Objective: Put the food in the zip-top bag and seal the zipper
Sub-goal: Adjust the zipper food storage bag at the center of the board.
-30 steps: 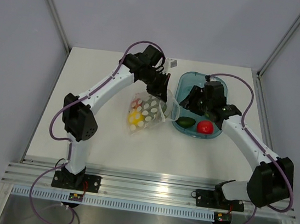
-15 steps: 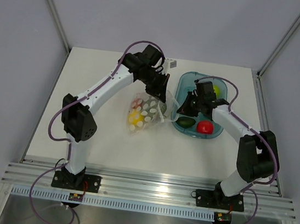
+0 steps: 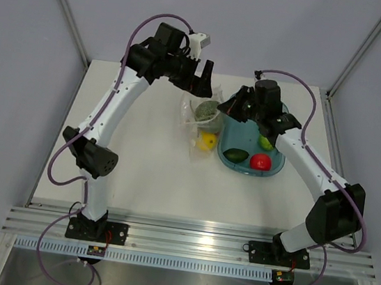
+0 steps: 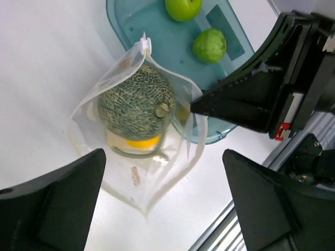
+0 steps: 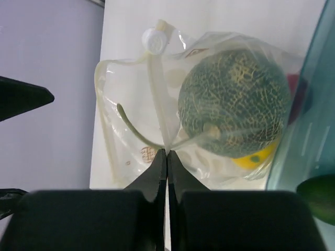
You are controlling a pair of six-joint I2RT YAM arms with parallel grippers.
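The zip-top bag (image 3: 202,124) stands bulging beside the blue tray, mouth up. Inside it are the rough grey-green ball (image 4: 136,102) and a yellow piece (image 4: 142,141). My right gripper (image 5: 167,153) is shut on the bag's mouth edge next to the ball (image 5: 235,102); from above it (image 3: 227,111) sits at the bag's right side. A white slider (image 5: 153,36) ends the zipper strip. My left gripper (image 4: 163,157) hangs wide open above the bag, touching nothing; in the top view it (image 3: 203,82) is just behind the bag. Red (image 3: 261,162), dark green (image 3: 235,153) and bright green (image 3: 266,142) pieces lie in the tray.
The translucent blue tray (image 3: 275,164) stands right of the bag, its rim against the bag's side (image 5: 301,130). Two bright green fruits (image 4: 209,45) show in it in the left wrist view. Grey walls close off the back and sides. A metal rail (image 3: 191,244) runs along the near edge.
My left gripper let go of the bag, opened wide and rose toward the back. My right gripper left the tray and shut on the bag's mouth edge. The bag now holds the grey-green ball.
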